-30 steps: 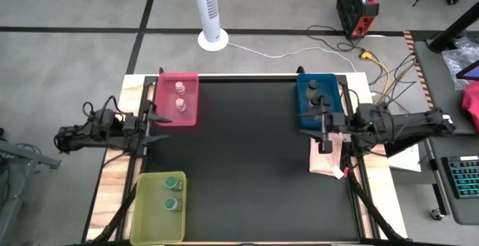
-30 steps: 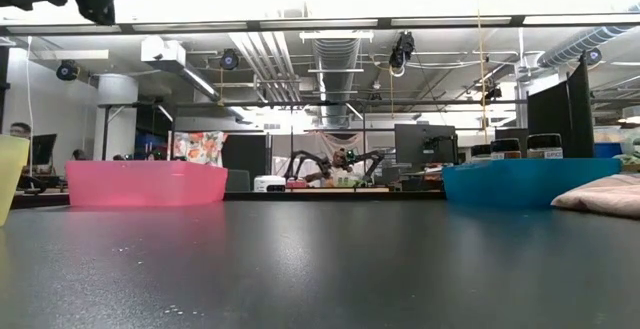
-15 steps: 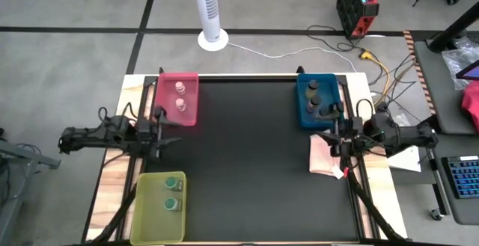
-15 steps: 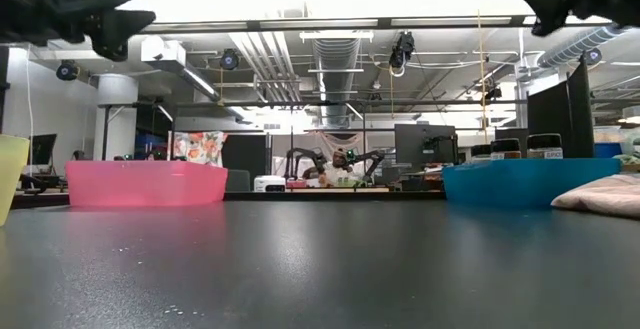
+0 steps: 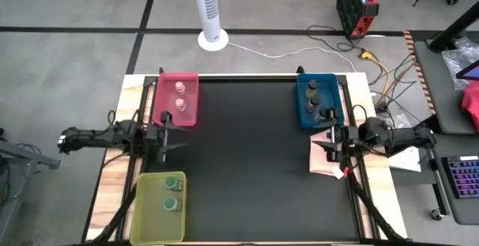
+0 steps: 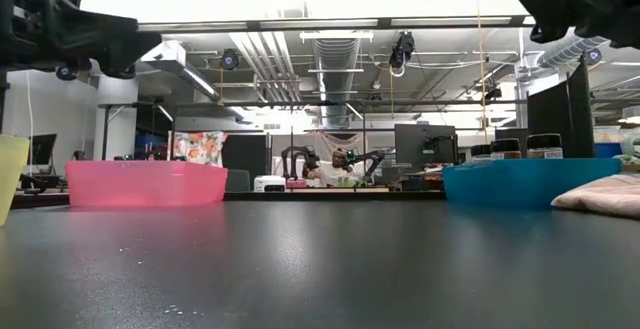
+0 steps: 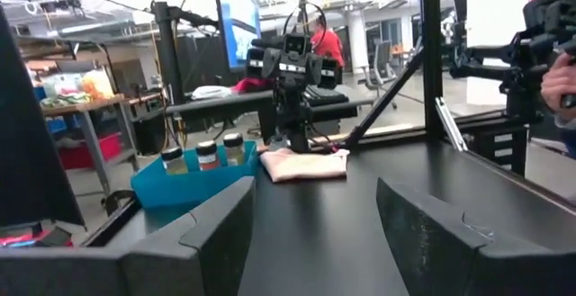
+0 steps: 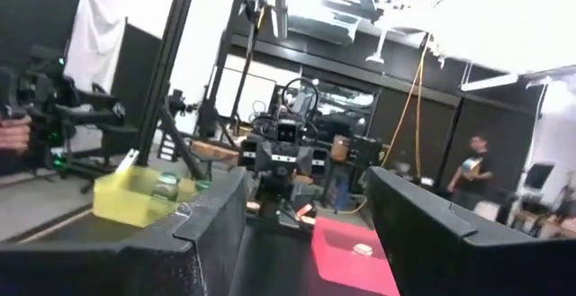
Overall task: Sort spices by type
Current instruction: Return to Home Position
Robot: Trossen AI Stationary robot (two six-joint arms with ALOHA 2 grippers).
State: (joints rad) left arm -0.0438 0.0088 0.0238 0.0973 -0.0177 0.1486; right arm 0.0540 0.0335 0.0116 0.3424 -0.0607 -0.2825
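Note:
In the high view, two pink-topped spice jars stand in the red tray. Three dark-capped jars stand in the blue tray. Two green-lidded jars stand in the yellow-green tray. My left gripper hangs open over the table's left side, between the red and yellow-green trays. It points toward the right edge. My right gripper is open above the pink cloth and points toward the left edge. Both wrist views show spread fingers with nothing between them.
The pink cloth lies at the right edge, just nearer than the blue tray. The black mat between the trays is bare. Beyond the table are a white tower fan, cables, and a person.
Both grippers have come down into the low view's top corners. The left gripper has moved toward the near edge and a little right, away from the red tray. The right arm has drawn back toward the right edge, its gripper moving from the blue tray to over the pink cloth.

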